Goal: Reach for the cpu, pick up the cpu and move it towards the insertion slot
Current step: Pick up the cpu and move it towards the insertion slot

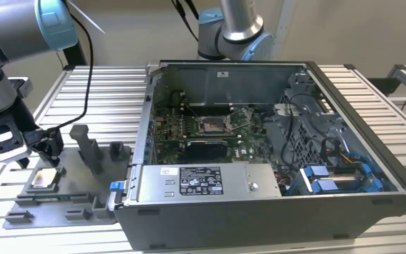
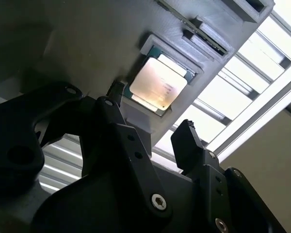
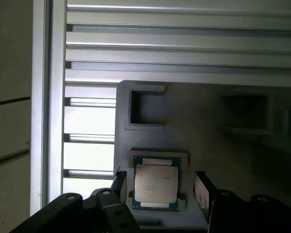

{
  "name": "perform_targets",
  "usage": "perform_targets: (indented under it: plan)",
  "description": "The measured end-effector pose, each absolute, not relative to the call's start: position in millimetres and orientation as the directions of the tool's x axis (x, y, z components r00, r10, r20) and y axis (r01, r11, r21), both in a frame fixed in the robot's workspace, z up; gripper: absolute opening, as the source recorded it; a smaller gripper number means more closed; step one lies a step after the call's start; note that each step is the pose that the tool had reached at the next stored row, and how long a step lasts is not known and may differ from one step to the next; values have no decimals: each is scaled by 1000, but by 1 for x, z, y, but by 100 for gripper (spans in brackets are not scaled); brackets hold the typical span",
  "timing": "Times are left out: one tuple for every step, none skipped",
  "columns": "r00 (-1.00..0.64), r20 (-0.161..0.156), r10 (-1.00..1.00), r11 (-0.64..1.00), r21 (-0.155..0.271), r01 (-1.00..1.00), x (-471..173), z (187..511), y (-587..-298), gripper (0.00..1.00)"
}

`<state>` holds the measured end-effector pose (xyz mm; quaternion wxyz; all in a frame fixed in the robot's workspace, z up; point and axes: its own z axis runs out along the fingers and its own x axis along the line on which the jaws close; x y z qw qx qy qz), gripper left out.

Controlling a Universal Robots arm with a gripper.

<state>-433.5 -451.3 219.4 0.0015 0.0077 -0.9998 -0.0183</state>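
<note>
The cpu (image 1: 44, 178), a thin square chip with a silvery top, lies flat in a recess of the grey fixture tray (image 1: 72, 186) at the exterior view's left. My gripper (image 1: 39, 161) hangs just above it, open. In both wrist views the cpu (image 2: 158, 82) (image 3: 156, 184) sits between the two dark fingertips (image 2: 117, 91) (image 3: 200, 180), which stand apart on opposite sides of it; I cannot tell whether they touch it. The insertion slot (image 1: 213, 125), a shiny metal-framed socket on the green board, lies inside the open computer case, well toward the exterior view's right of the gripper.
The computer case (image 1: 400, 177) has tall walls around the board. A power supply (image 1: 203, 182) and cables (image 1: 308, 132) sit inside it. Upright grey posts (image 1: 86, 145) rise from the tray between the gripper and the case. A second arm (image 1: 234, 32) stands behind. The table (image 1: 104, 90) is slatted metal.
</note>
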Motion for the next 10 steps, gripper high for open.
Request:
perform_targets:
  plan:
    - [-1000,3,-15,999,37,-15,-434,219,-451,100]
    - [-1000,3,-15,999,37,-15,-434,218,-451,100]
    - [-1000,3,-15,999,37,-15,-434,218,-451,100]
    - [-1000,3,-15,999,37,-15,-434,217,-451,100]
    - [-1000,3,-15,999,37,-15,-434,216,-451,100]
    - [-1000,3,-16,999,37,-15,-434,216,-451,100]
    - [-1000,3,-16,999,37,-15,-434,215,-451,100]
    - [-1000,3,-15,999,37,-15,-434,214,-451,100]
    - [-1000,3,-15,999,37,-15,-434,213,-451,100]
    - [-1000,3,-15,999,37,-15,-434,212,-452,100]
